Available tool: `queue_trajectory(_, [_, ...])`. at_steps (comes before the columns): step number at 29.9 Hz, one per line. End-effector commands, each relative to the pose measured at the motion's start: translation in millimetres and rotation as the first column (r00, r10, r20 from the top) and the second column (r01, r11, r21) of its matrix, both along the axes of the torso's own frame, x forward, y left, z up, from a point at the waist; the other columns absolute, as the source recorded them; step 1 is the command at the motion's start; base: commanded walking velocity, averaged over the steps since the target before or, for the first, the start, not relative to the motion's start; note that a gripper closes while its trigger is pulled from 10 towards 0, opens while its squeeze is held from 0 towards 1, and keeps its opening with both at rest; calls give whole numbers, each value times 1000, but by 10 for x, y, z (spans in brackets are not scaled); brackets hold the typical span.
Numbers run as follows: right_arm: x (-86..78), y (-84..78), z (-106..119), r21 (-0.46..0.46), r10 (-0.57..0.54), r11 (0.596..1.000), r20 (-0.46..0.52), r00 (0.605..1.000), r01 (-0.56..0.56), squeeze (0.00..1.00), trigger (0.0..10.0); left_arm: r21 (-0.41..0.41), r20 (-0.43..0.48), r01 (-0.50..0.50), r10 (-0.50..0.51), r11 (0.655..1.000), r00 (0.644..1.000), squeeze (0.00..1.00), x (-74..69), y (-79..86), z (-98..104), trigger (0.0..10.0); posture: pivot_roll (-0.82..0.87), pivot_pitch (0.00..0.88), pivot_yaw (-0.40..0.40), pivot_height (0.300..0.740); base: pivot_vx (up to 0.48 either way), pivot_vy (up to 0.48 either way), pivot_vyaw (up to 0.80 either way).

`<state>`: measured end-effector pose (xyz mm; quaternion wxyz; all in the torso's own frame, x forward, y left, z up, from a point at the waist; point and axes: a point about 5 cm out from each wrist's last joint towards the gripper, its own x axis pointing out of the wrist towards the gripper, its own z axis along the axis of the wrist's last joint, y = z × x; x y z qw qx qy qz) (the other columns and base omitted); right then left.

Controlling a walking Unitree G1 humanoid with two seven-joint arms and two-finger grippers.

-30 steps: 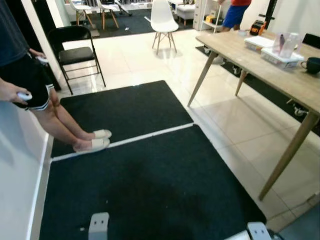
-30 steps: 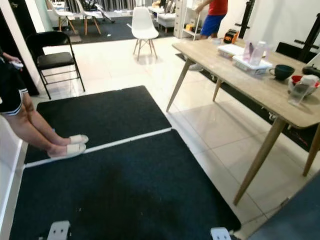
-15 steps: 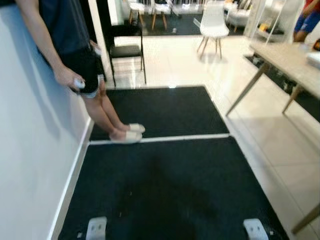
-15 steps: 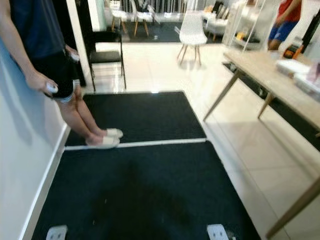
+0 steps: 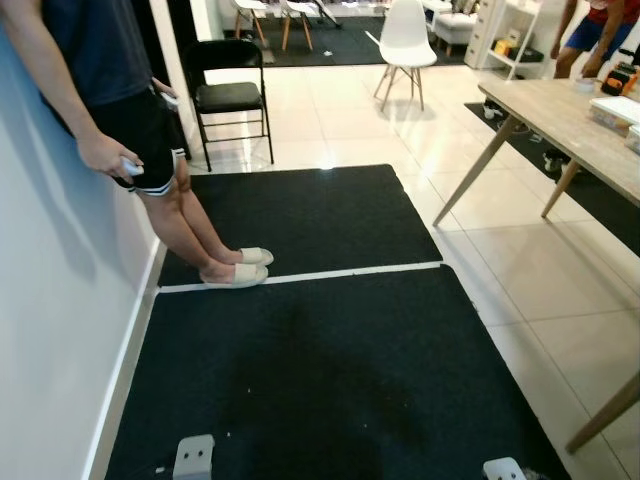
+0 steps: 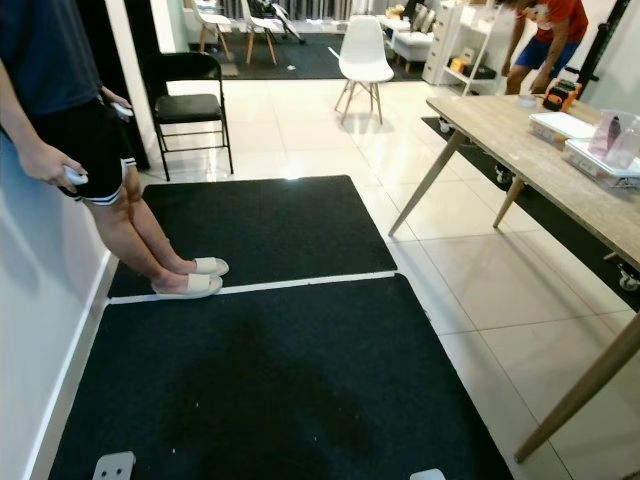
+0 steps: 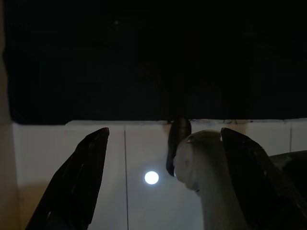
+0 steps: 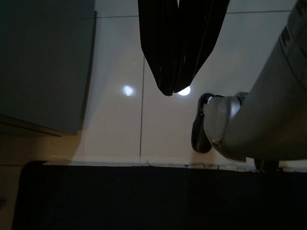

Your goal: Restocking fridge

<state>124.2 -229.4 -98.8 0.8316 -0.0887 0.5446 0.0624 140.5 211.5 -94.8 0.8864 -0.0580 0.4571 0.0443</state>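
From the head cameras I see two black mats [image 5: 300,300] and a person [image 5: 110,120] standing against the wall, the wooden table [image 6: 540,140] at the right. I see no fridge, so I judge we are walking. Left gripper [image 7: 163,167] hangs spread apart, holding nothing. Right gripper [image 8: 175,52] hangs pressed together, also holding nothing.
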Motion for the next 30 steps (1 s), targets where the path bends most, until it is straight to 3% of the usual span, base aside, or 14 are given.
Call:
queue_trajectory(1, [6,26,-3,-2,32,999,-2,999,-32,0,10000,8,-14,1,0,1000,1000,0,-23,24,-6,10000,-85,0,-36,740,442,0,0])
queue_trajectory(12, [-13,77,-20,-17,110,994,-22,994,-110,0,10000,19,-27,9,-8,1000,1000,0,-64,54,-15,10000,-74,0,-36,740,477,0,0])
queue_trajectory(24, [-59,87,-38,-10,111,994,-50,993,-112,0,10000,7,-32,15,-14,1000,999,0,-79,3,-30,10000,-84,0,-33,740,480,0,0])
queue_trajectory(30, [-111,61,-50,-17,117,993,-76,990,-118,0,10000,2,-31,17,-17,1000,999,0,-74,-19,-32,10000,-86,0,-35,740,480,0,-757])
